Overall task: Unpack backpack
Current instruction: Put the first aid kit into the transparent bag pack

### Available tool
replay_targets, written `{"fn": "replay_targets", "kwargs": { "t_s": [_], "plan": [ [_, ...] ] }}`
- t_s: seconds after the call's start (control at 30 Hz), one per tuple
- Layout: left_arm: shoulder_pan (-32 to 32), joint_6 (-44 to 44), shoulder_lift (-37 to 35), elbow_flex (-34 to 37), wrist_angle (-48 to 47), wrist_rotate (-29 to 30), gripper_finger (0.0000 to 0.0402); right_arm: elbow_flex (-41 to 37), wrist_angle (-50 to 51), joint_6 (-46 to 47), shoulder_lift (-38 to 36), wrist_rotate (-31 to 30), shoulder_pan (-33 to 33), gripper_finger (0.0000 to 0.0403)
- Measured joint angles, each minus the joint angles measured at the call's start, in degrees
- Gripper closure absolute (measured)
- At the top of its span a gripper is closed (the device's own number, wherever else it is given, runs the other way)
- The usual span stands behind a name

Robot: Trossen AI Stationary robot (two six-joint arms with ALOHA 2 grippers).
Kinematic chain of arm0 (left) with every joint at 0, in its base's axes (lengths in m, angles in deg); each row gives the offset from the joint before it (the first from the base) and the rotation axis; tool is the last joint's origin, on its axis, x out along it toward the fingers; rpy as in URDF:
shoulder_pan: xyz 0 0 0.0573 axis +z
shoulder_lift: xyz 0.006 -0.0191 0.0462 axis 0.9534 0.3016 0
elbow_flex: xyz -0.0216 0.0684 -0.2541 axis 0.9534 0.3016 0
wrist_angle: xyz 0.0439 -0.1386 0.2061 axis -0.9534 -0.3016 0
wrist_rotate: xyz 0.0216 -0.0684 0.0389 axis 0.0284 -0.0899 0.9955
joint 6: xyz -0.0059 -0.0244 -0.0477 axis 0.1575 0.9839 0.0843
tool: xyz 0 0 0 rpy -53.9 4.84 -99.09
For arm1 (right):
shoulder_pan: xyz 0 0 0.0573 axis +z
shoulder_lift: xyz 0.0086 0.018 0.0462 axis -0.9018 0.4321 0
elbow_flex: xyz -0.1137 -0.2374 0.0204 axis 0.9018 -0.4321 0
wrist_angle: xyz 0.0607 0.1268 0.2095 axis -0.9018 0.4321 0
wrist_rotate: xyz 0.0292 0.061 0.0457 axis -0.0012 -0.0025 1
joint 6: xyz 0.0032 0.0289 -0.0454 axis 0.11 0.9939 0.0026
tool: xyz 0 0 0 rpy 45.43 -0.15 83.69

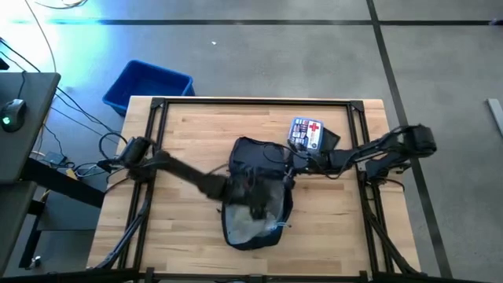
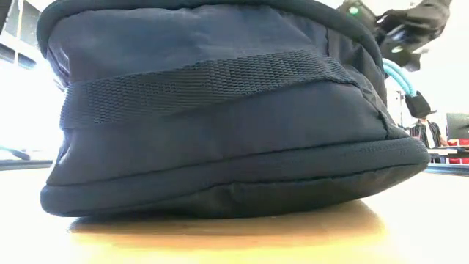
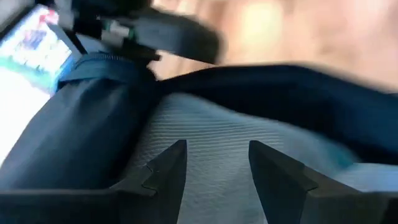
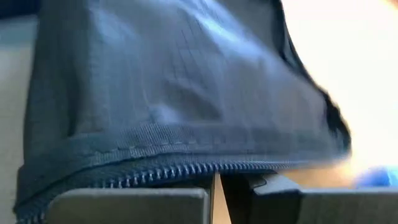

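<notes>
Reaching from the left into the middle of the wooden table (image 1: 181, 236), left gripper (image 3: 214, 171) over the open mouth of the backpack (image 1: 255, 196), fingers (image 3: 165, 171) spread apart with only pale ribbed lining between them, nothing held. Coming in from the right, right gripper (image 4: 216, 186) at the far right edge of the bag, fingers (image 4: 130, 205) pressed together on the zipped fabric rim. Lying in the middle of the table, dark navy, mouth open toward the near edge. Resting just beyond it, far and to the right, a first-aid kit (image 1: 306, 134) with a red cross. Standing on the floor off the far left corner, a blue bin (image 1: 148, 85).
</notes>
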Motion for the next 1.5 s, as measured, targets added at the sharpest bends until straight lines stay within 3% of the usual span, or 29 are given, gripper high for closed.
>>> {"fn": "replay_targets", "kwargs": {
  "t_s": [0.1,0.2,0.37,0.67,0.77,0.87,1.03,1.2,1.3,1.4,1.5],
  "plan": [
    [4.7,3.1,0.0,3.1,-0.5,-5.5,0.025,4.9,-1.8,-5.8,4.9,-1.0,-1.6,0.0398],
    [7.5,7.0,-0.1,6.9,-0.2,-6.7,0.025,8.8,0.4,-8.3,7.4,-1.1,-2.5,0.0398],
    [9.1,9.3,-0.6,12.8,-3.4,1.5,0.025,11.3,6.7,-9.0,5.4,-4.3,-1.9,0.0398],
    [9.4,9.2,-4.9,13.7,-23.3,17.1,0.025,11.6,27.4,-5.7,-4.8,-12.4,-3.8,0.0398],
    [9.5,9.0,-9.4,14.2,-27.6,16.7,0.025,11.5,32.8,-4.0,-5.3,-14.5,-6.9,0.0398],
    [9.2,11.4,-15.5,13.8,-26.9,15.4,0.025,9.5,31.9,-3.9,-5.2,-13.3,-9.9,0.0398],
    [8.3,13.7,-20.3,13.8,-18.2,13.6,0.025,5.2,31.8,-3.0,-5.1,-12.4,-13.7,0.0398],
    [8.6,5.9,-15.7,13.8,-0.3,12.6,0.025,4.2,30.7,-1.7,-5.2,-6.0,-14.3,0.0398],
    [9.6,1.3,-11.7,13.8,8.9,11.1,0.025,4.2,27.6,-1.2,-5.2,5.3,-12.6,0.0398],
    [10.4,1.6,-8.5,13.8,11.1,8.3,0.025,4.2,23.8,-1.2,-5.2,17.4,-9.5,0.0398],
    [10.9,2.8,-6.5,13.8,10.9,4.8,0.025,5.6,24.2,-0.8,-6.4,18.4,-6.6,0.0398]
  ]
}}
